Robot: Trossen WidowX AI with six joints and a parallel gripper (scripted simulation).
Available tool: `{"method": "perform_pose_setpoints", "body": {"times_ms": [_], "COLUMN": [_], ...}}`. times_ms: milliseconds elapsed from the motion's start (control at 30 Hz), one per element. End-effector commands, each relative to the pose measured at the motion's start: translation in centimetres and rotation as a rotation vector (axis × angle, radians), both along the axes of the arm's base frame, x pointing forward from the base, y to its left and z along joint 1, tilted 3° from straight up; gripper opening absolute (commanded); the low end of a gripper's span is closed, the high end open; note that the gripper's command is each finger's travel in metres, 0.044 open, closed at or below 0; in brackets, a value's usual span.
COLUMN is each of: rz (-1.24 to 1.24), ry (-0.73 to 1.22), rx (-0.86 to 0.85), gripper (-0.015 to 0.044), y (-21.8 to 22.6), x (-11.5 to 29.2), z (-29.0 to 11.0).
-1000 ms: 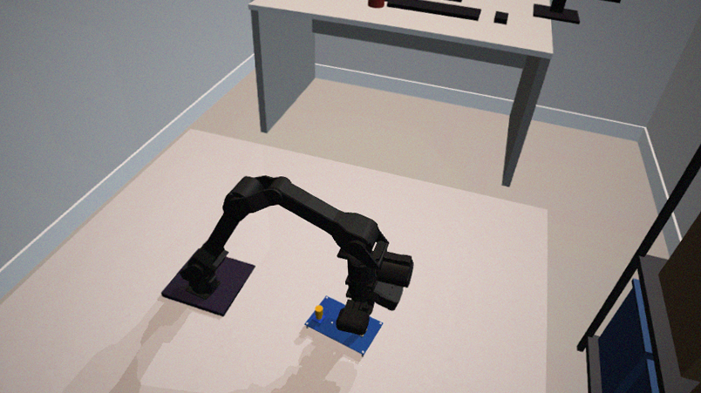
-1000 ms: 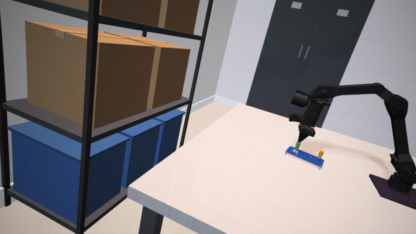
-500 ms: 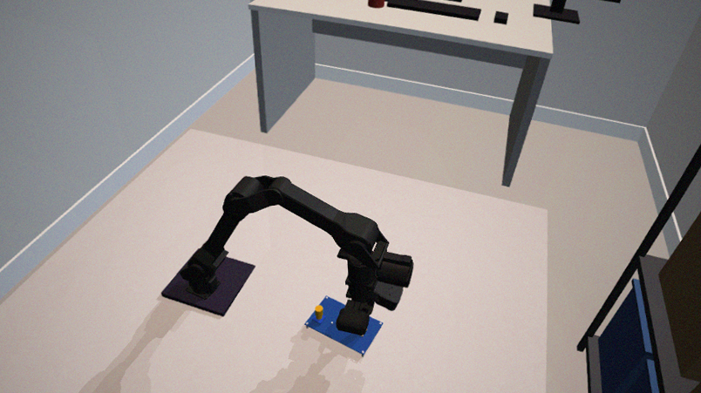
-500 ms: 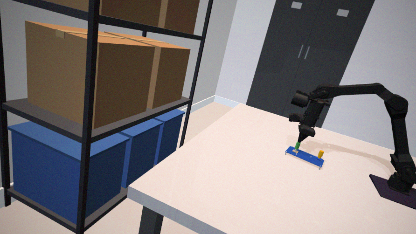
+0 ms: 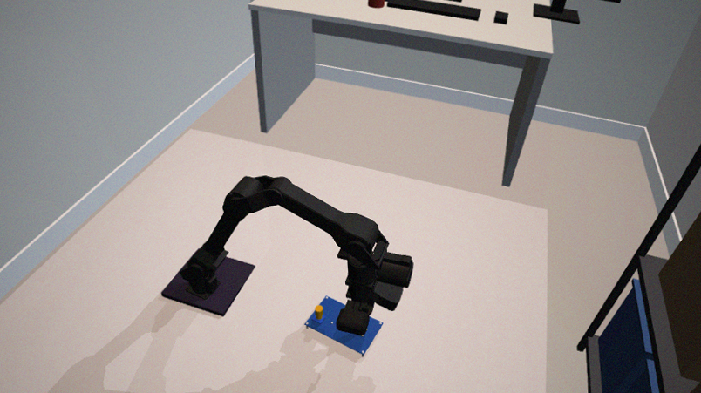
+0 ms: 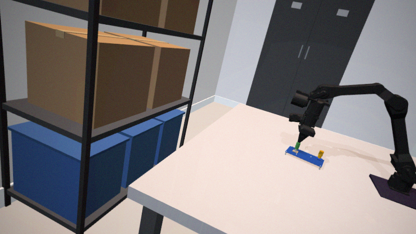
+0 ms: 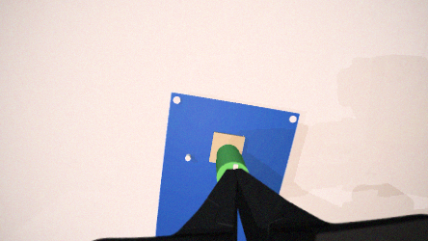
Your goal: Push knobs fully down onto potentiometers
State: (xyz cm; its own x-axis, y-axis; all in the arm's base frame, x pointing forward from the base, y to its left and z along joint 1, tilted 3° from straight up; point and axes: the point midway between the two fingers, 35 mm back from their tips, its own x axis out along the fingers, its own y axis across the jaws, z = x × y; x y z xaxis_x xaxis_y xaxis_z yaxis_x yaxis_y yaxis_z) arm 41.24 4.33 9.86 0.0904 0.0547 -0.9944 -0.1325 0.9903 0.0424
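Observation:
A blue circuit board (image 5: pixel 325 327) (image 6: pixel 307 157) (image 7: pixel 193 193) stands on the table. A green knob (image 6: pixel 297 145) (image 7: pixel 228 158) sits on its shaft over a tan potentiometer (image 7: pixel 222 141) at one end of the board. A yellow knob (image 5: pixel 318 311) (image 6: pixel 320 154) stands at the other end. My gripper (image 5: pixel 353 325) (image 6: pixel 300 141) (image 7: pixel 233 175) is shut, fingers together, pointing straight down with its tips on top of the green knob. In the top view the gripper hides the green knob.
The arm's base stands on a dark mat (image 5: pixel 243 287) (image 6: pixel 384 198) beside the board. A shelf rack (image 6: pixel 90 87) with cardboard boxes and blue bins stands off the table's right side in the top view. A desk (image 5: pixel 408 25) with monitors stands across the room.

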Motion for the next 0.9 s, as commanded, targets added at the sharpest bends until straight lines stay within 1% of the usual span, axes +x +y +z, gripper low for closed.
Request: {"method": "perform_pose_setpoints", "body": {"times_ms": [0,867], "rz": [-0.002,-0.002], "ry": [0.045,0.045], "rx": [0.0,0.0], "gripper": [0.0,0.0], "y": [0.29,0.3], "x": [0.41,0.41], "z": [-3.22,-3.37]}}
